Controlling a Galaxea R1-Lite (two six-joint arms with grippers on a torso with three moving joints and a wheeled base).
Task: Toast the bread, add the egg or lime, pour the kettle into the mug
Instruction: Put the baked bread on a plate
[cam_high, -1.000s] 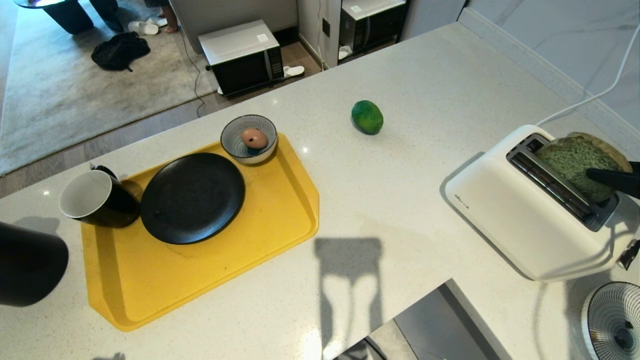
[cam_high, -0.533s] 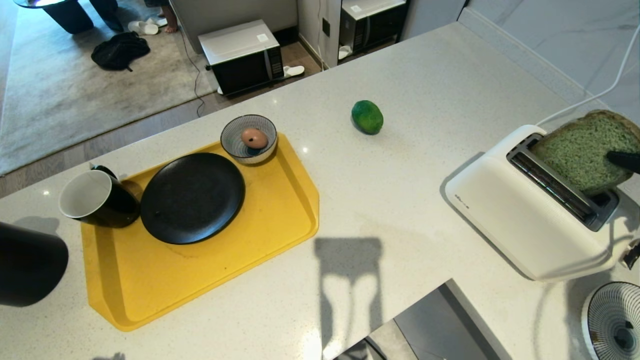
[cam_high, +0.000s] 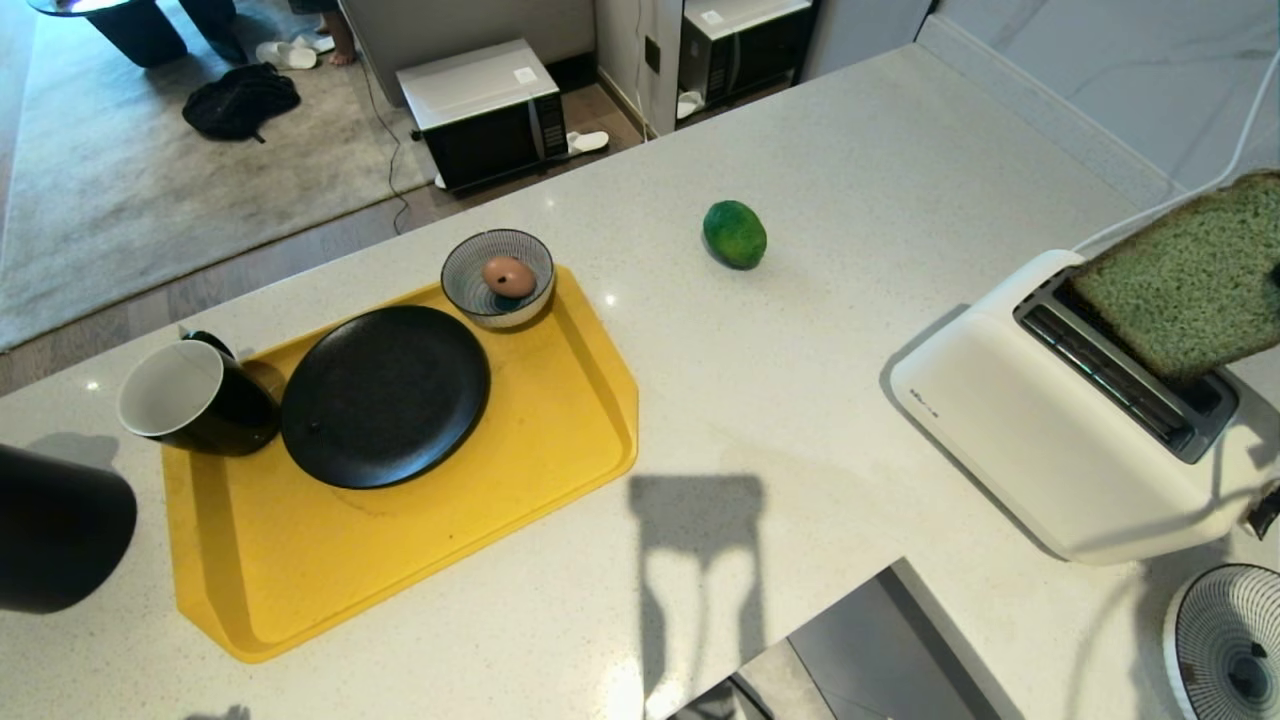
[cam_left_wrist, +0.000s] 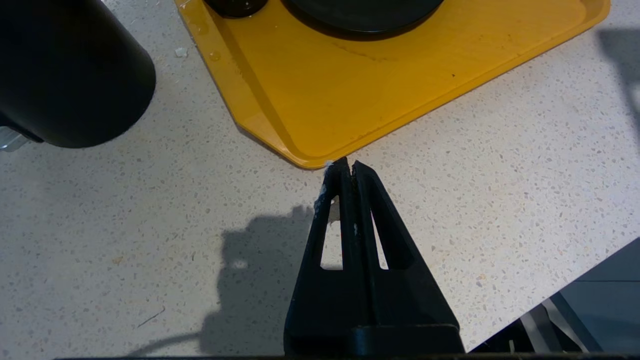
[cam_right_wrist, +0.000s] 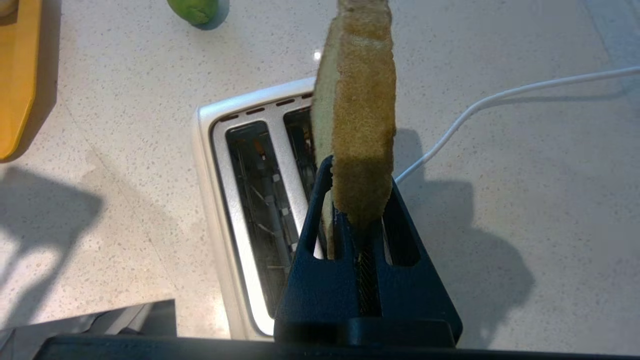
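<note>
The bread (cam_high: 1190, 275), a green slice with a brown crust, hangs tilted above the slots of the white toaster (cam_high: 1040, 440). My right gripper (cam_right_wrist: 359, 180) is shut on the bread's (cam_right_wrist: 357, 115) edge, over the toaster (cam_right_wrist: 210, 150). The lime (cam_high: 734, 234) lies alone on the counter. A brown egg (cam_high: 508, 276) rests in a striped bowl (cam_high: 462, 270) on the yellow tray (cam_high: 560, 420). The black mug (cam_high: 190, 398) stands at the tray's left end, with the black kettle (cam_high: 55, 530) beside it. My left gripper (cam_left_wrist: 347, 167) is shut and empty, by the tray's corner (cam_left_wrist: 380, 100).
A black plate (cam_high: 385, 395) sits near the tray's middle. A second striped bowl (cam_high: 1225, 640) sits at the near right, in front of the toaster's end. The toaster's white cable (cam_high: 1180, 195) runs to the far right. The counter's front edge has a cut-out (cam_high: 850, 640).
The right gripper closed on the bread and lifted it up out of the toaster's slot. The left arm has not moved.
</note>
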